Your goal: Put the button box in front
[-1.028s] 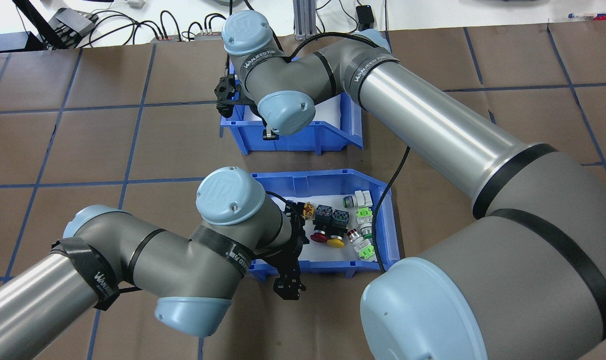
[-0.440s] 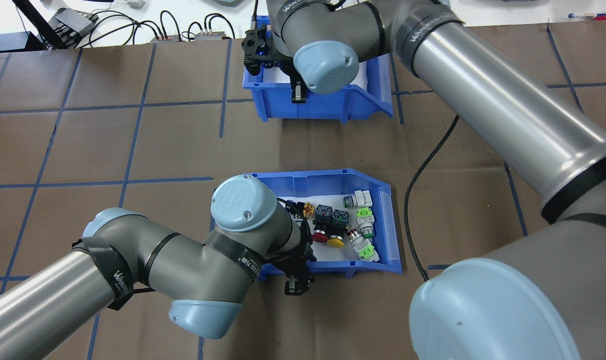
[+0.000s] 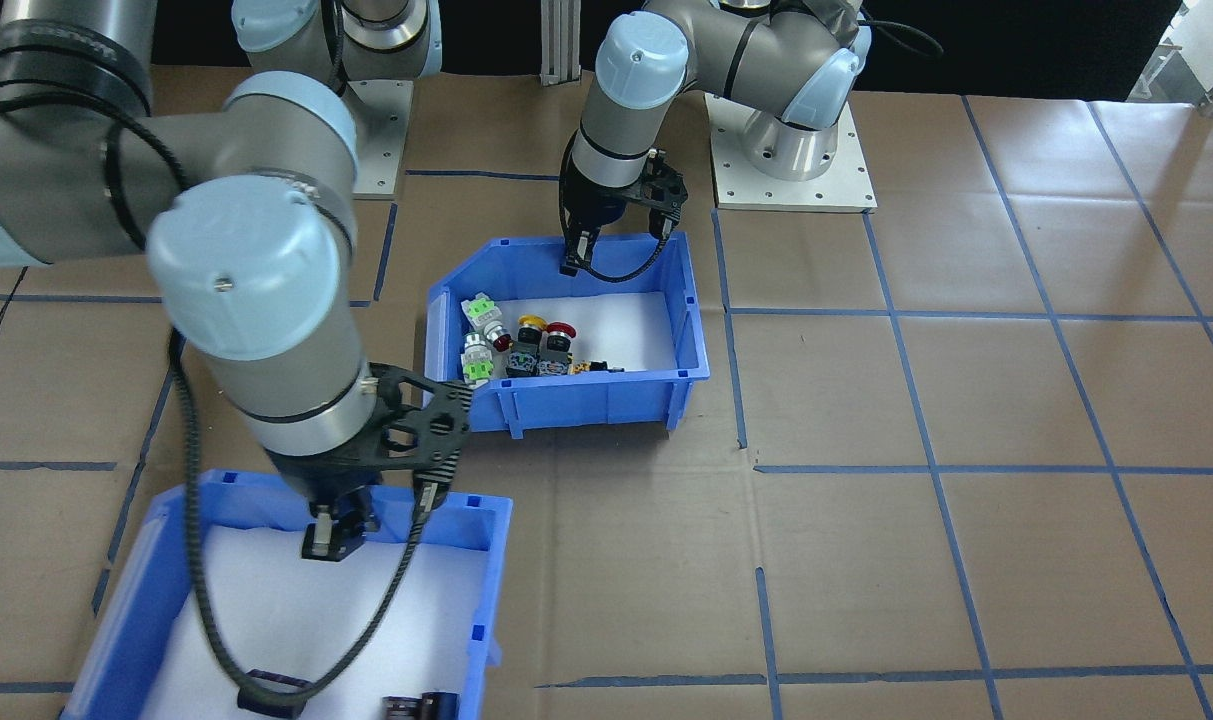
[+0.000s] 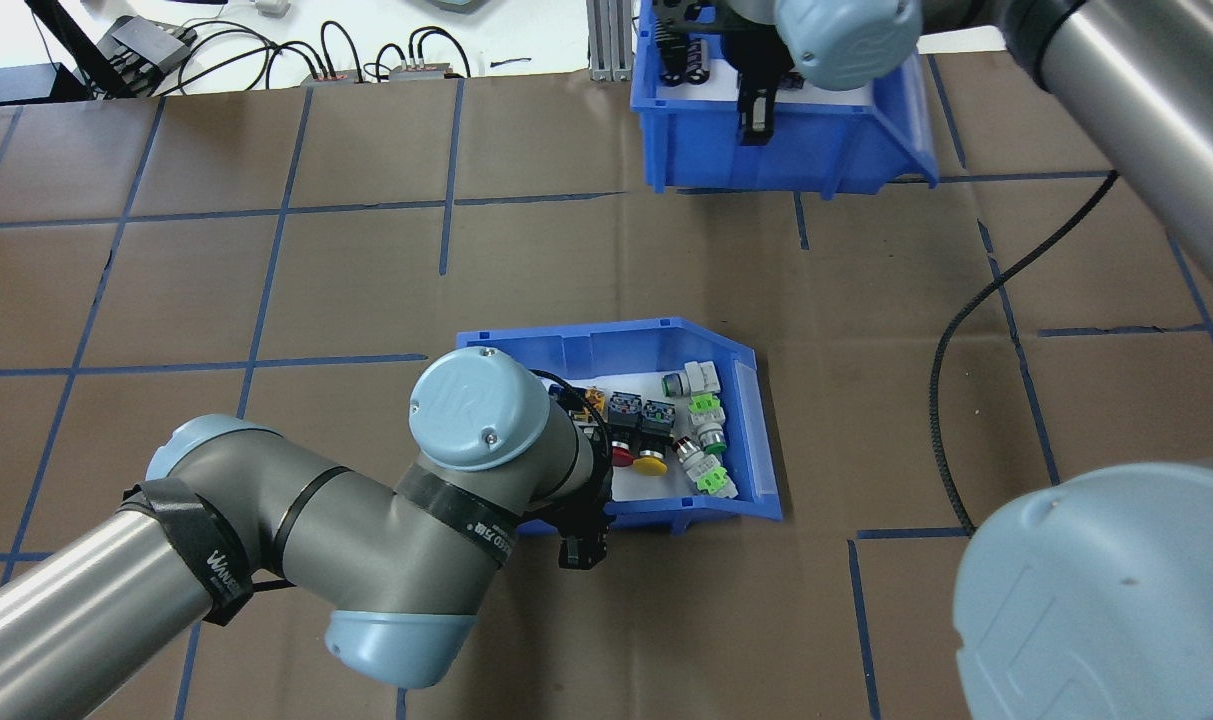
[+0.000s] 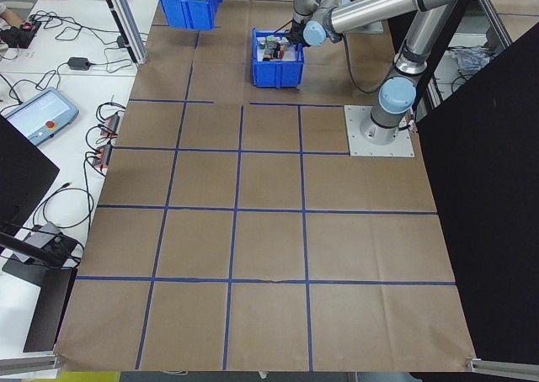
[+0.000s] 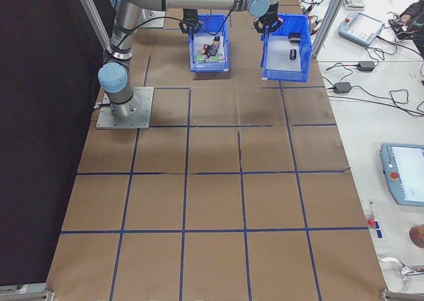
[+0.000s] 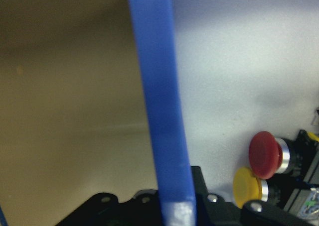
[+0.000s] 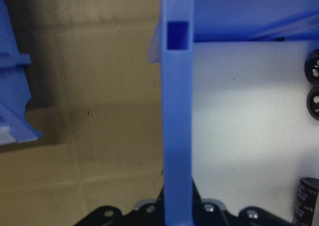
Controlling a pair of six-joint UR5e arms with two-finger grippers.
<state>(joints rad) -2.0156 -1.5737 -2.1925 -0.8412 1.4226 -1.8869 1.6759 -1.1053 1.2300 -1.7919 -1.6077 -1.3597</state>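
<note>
The button box (image 4: 606, 345) (image 3: 586, 395) is a blue bin with a white liner, sitting mid-table. It holds red (image 4: 622, 457), yellow (image 4: 650, 463) and green (image 4: 706, 405) capped switches. My left gripper (image 4: 578, 550) (image 3: 574, 262) (image 7: 177, 206) is shut on its wall nearest the robot, and the wall runs between the fingers in the left wrist view. Far right, my right gripper (image 4: 753, 125) (image 3: 331, 535) (image 8: 177, 206) is shut on the near wall of a matching blue bin (image 4: 786, 160) (image 3: 491, 580) with black cylinders (image 4: 681, 60) (image 8: 314, 71). That bin looks raised.
Cables and power strips (image 4: 366, 60) lie beyond the table's far edge, next to an aluminium post (image 4: 606, 40). The right arm's black cable (image 4: 956, 400) hangs over the mat to the right of the button box. Both robot bases (image 3: 791, 150) stand on its near side.
The right gripper has carried the black-cylinder bin farther away and to the right. The left arm has shifted the button box slightly left and away, still holding its wall.
</note>
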